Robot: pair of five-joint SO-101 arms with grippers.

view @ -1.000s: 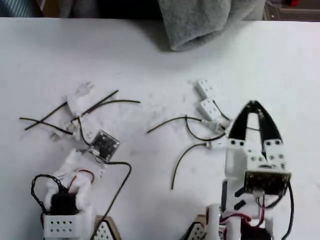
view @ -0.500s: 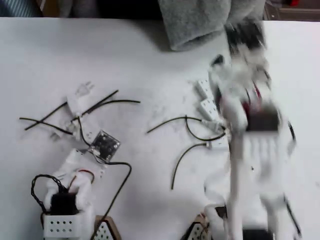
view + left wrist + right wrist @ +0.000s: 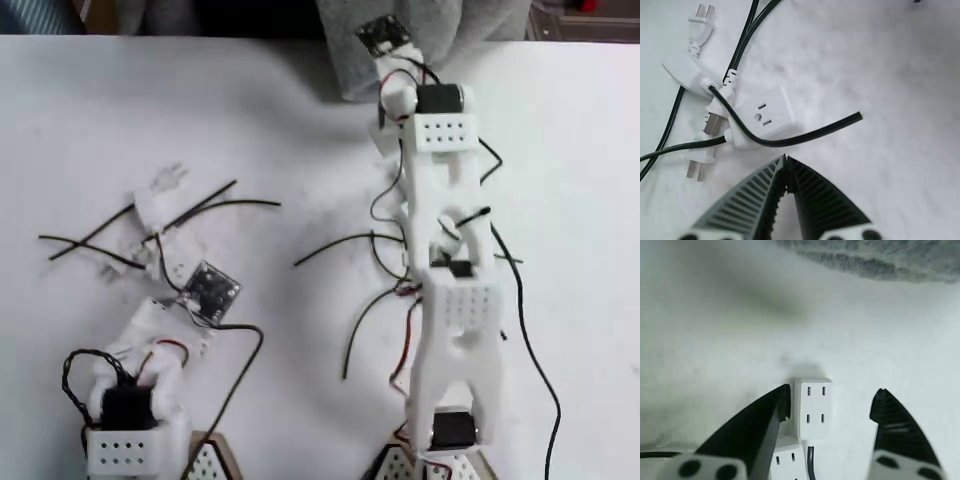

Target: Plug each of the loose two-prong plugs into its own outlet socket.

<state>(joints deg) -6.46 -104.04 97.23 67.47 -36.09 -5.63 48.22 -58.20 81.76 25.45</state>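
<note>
Near the worktop's (image 3: 80, 100) near-left corner the left gripper (image 3: 786, 161) has its fingers pressed together on nothing. Its tips sit just short of a white outlet socket (image 3: 765, 114) with a black cord (image 3: 805, 134) curving along its edge and a loose two-prong plug (image 3: 699, 22) near it. Right of middle, toward the far edge by a grey cloth (image 3: 865, 260), the right gripper (image 3: 832, 391) is spread wide and empty around a second outlet socket (image 3: 812, 407), one finger just beside it.

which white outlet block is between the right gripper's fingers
The outlet block farther from the wrist sits between the open fingers; the other block lies back nearer the wrist.
</note>
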